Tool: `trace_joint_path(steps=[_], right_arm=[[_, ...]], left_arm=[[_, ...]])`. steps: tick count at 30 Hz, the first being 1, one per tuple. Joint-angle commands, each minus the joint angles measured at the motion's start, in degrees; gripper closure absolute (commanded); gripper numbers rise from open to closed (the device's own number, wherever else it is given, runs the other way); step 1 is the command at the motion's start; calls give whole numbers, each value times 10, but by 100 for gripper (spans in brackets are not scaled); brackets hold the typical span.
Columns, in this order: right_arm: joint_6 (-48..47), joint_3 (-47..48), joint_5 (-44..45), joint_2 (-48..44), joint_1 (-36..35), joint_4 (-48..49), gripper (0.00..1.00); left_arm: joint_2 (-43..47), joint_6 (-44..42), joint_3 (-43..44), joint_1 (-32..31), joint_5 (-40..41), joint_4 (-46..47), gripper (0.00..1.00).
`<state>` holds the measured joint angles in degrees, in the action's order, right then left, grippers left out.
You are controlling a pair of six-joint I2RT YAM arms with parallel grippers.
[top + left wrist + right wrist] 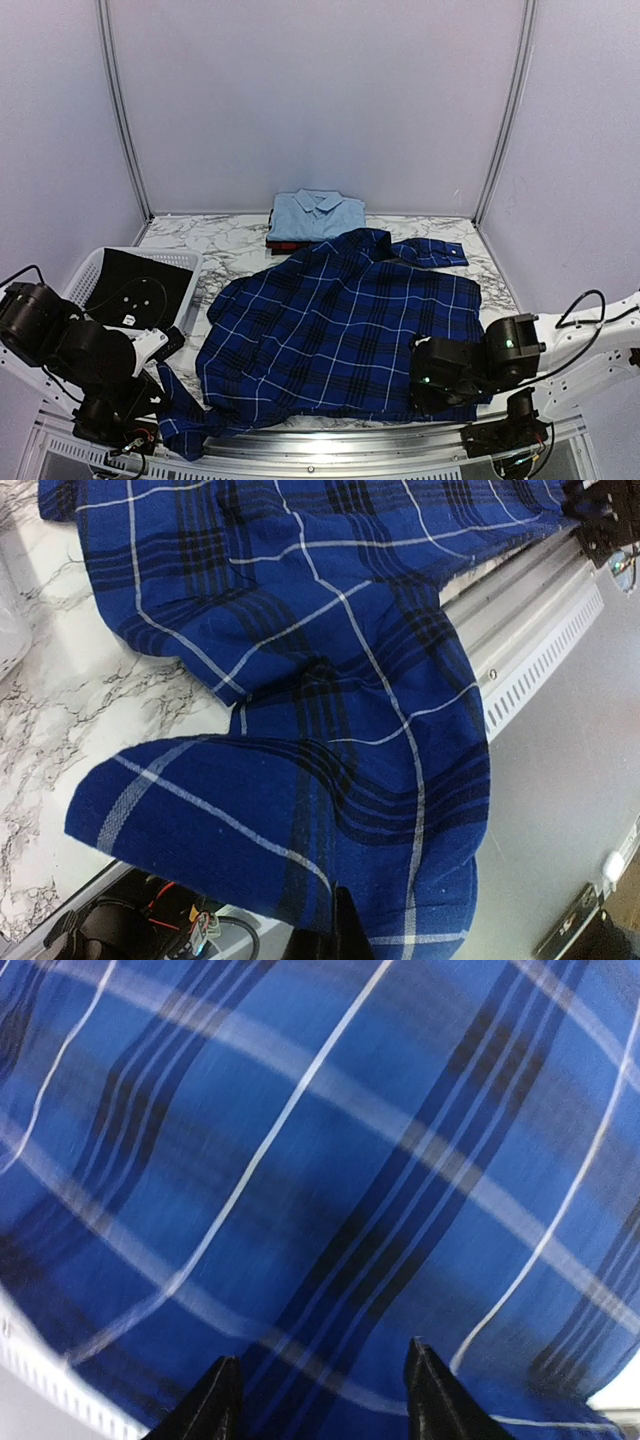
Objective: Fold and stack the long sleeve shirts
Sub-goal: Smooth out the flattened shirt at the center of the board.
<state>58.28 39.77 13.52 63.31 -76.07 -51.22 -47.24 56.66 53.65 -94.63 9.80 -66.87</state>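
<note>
The left end effector, clamped shut, pinches the navy plaid shirt, spread mid-bench, at 7 o'clock. The right end effector is half-open over its 5 o'clock hem. At 9 o'clock, the basket holds a black item.

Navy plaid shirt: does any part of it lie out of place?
Yes. The navy plaid shirt lies spread on the marble table, but its near-left end, bunched, hangs over the table's edge onto the metal rail.

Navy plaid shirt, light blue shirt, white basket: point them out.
navy plaid shirt [340, 330], top view, middle of spread body.
light blue shirt [315, 218], top view, folded front below the collar.
white basket [192, 290], top view, right wall.
</note>
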Motion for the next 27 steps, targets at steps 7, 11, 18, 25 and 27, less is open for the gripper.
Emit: trace_joint_path(steps=[7,11,18,25,27], right_arm=[[169,-53,-68,-12,-157,28,51],[177,-43,-39,9,-160,53,51],[167,44,100,17,-160,37,41],[94,123,223,68,-156,39,33],[66,140,240,80,-154,48,32]], left_arm=[[-3,95,96,10,173,-30,100],[-60,21,119,58,157,22,100],[-223,-151,104,214,1,188,100],[-403,-244,201,285,-68,247,66],[-435,-247,221,287,-71,248,45]])
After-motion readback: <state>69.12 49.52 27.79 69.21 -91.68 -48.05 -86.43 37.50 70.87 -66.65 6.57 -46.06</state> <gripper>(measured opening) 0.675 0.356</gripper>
